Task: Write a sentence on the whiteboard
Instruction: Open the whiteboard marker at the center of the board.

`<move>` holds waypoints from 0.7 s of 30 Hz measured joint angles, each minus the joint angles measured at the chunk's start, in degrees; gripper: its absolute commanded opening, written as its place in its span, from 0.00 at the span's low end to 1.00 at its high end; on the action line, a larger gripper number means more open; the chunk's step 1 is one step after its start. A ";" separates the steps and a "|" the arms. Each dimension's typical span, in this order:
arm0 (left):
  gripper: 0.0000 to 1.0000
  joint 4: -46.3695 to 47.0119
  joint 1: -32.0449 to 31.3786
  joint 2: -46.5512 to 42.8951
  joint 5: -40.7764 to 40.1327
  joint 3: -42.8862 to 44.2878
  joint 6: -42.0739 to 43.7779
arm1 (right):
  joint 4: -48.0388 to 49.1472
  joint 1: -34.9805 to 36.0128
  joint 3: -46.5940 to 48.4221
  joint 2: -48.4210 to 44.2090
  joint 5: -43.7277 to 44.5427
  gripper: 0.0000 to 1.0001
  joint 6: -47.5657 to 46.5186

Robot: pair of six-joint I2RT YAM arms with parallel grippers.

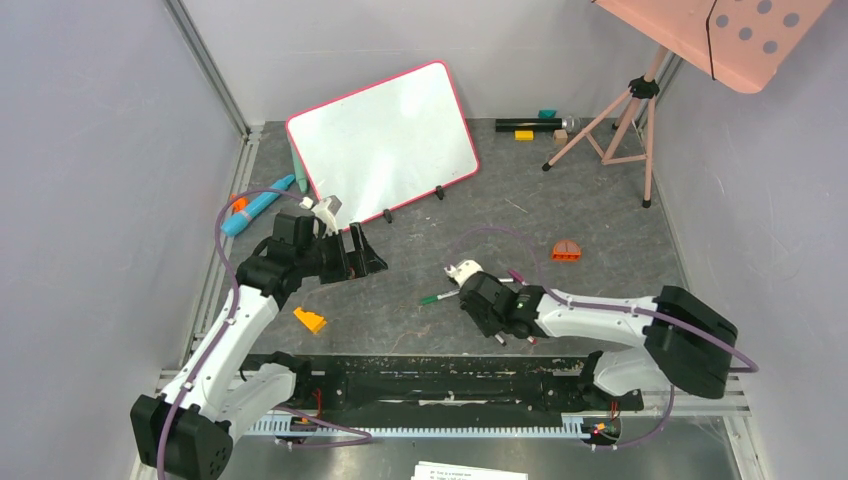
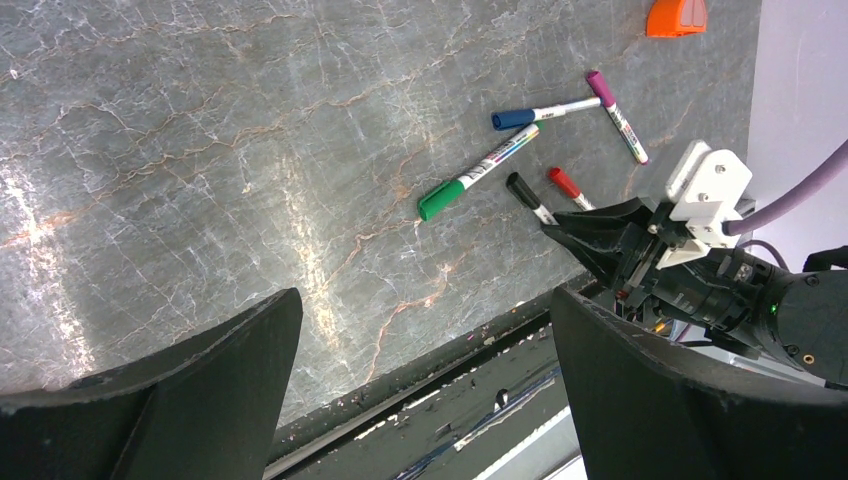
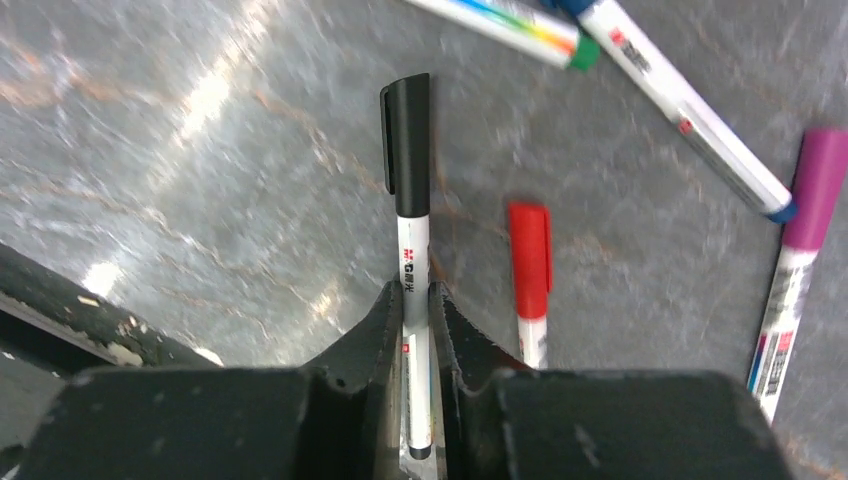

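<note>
The right gripper is clamped on a capped black marker near six o'clock, the left gripper stands apart, and the whiteboard at eleven o'clock is blank, so all writing is yet to do.

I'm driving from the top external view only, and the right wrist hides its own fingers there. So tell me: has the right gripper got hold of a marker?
Observer: Yes. The right wrist view shows the right gripper shut on the black marker, clamped on its white barrel.
Operator: Is its cap on?
Observer: It is on, and the capped end points away from the wrist.
Operator: Is anything near enough to snag?
Observer: The red marker lies just beside the black one, outside the grip and roughly parallel to it.
</note>
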 measured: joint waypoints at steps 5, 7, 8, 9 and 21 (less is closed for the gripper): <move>1.00 -0.02 0.00 0.00 -0.04 0.00 0.00 | 1.46 0.00 6.60 7.10 -0.37 0.09 -2.67; 1.00 -0.02 0.00 0.00 -0.09 0.00 0.00 | 2.14 0.00 8.81 9.35 -0.33 0.10 -3.34; 1.00 -0.02 0.00 0.00 -0.13 0.00 0.00 | 2.38 0.00 9.73 10.34 -0.31 0.11 -3.74; 1.00 -0.02 0.00 -0.02 -0.22 0.00 0.00 | 2.49 0.00 10.45 11.13 -0.28 0.13 -4.04; 1.00 -0.02 0.00 -0.07 -0.28 0.00 0.00 | 2.60 -4.70 13.20 13.44 -2.05 0.52 -9.16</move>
